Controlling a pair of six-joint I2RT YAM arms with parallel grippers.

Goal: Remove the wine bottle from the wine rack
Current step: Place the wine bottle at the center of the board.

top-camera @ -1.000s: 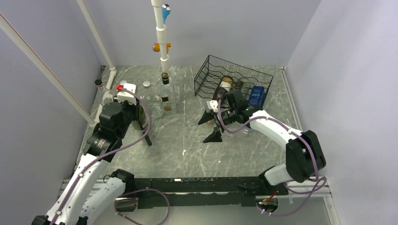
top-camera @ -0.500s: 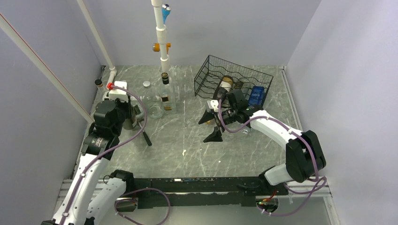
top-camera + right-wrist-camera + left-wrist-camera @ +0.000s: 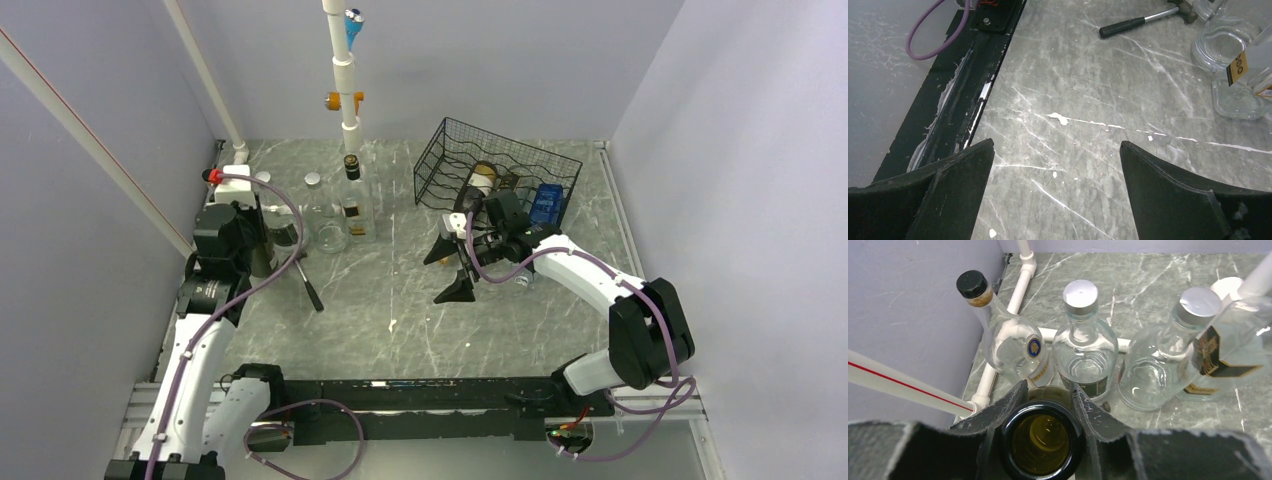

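The wine bottle (image 3: 1040,442) is dark olive glass with an open mouth, and my left gripper (image 3: 1048,386) is shut round its neck. In the top view this gripper (image 3: 258,232) holds the bottle (image 3: 264,252) upright at the far left of the table, well away from the black wire wine rack (image 3: 450,165) at the back right. I cannot tell whether the bottle's base rests on the table. My right gripper (image 3: 447,272) is open and empty, low over the table in front of the rack. In the right wrist view (image 3: 1056,150) only bare marble lies between its fingers.
Several clear glass bottles (image 3: 1085,350) stand just beyond the held bottle, beside the white pipe frame (image 3: 345,75). A hammer (image 3: 310,290) lies on the table near the left arm. The rack holds cans and a blue box (image 3: 546,203). A black rail (image 3: 968,100) runs along the near edge.
My left arm has moved back and to the left with the wine bottle in its grip, closer to the far left corner and the clear bottles. The right arm has not moved.
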